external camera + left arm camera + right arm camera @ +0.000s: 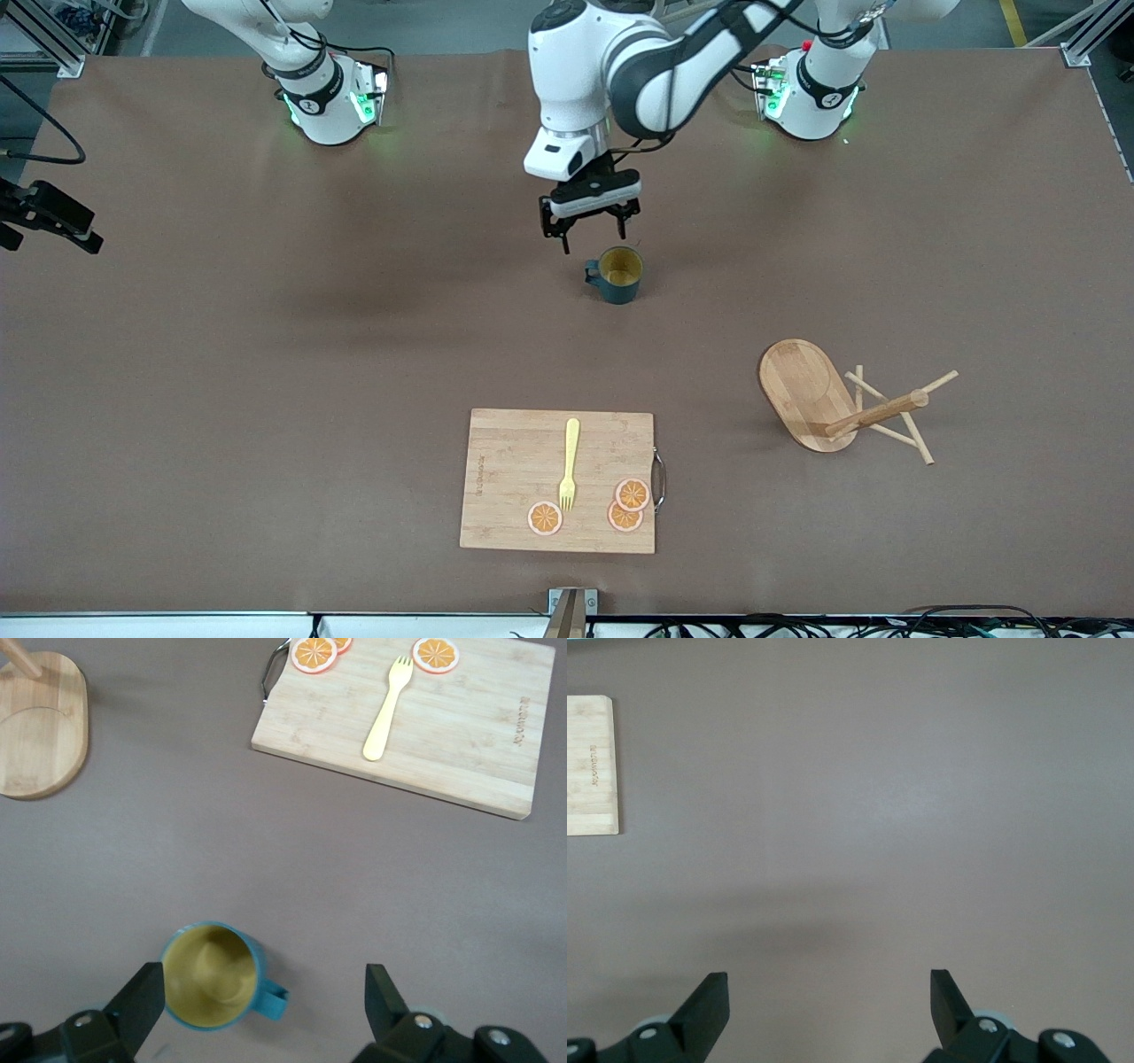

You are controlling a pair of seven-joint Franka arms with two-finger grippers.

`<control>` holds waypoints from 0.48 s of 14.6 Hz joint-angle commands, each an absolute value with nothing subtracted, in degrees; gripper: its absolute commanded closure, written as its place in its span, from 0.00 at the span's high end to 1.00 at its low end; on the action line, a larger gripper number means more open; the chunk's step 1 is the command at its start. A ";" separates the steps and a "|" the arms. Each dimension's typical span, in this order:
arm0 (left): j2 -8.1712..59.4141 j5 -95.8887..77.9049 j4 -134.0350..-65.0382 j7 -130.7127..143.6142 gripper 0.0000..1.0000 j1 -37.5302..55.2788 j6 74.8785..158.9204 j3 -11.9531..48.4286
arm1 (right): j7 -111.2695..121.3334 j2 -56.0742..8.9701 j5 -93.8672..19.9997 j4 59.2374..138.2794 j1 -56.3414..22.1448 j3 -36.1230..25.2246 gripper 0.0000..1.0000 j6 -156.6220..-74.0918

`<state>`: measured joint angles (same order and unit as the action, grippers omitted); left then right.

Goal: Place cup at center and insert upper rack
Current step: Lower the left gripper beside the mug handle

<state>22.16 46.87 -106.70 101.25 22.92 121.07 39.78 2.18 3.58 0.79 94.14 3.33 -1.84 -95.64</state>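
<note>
1. Hovering over the table (266,372) just above the cup (619,275): left gripper (592,226), fingers spread wide, holding nothing.
2. Cup upright near table center, handle toward the right arm's end.
3. Upper rack (837,399) standing upright, nearer the front camera than the cup, toward the left arm's end.
4. Right gripper (828,1014) waits, fingers apart, empty, over bare table.
5. Cutting board (558,483) with fork (569,461) nearest the camera.

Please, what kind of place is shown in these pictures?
Probably a robotics lab: two robot arms bolted to a brown table framed by aluminium rails, with staged kitchen props, a cup, cutting board and upright mug tree.
</note>
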 commanded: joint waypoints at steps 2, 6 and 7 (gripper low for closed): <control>26.45 53.60 -106.96 109.68 0.98 26.62 121.20 39.90 | 2.37 5.10 1.32 96.15 3.87 -1.76 1.00 -96.59; 28.73 60.62 -109.60 118.01 0.98 29.35 121.20 39.90 | 2.37 4.92 1.41 95.98 3.78 -1.58 1.00 -95.18; 29.96 62.99 -109.69 120.39 0.98 29.88 120.94 39.90 | 2.29 4.92 1.41 95.45 3.87 -1.58 1.00 -95.10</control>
<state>28.55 58.69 -109.07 115.83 28.95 121.07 39.79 2.16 3.58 0.90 94.38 3.41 -2.06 -95.06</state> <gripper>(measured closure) 0.013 0.000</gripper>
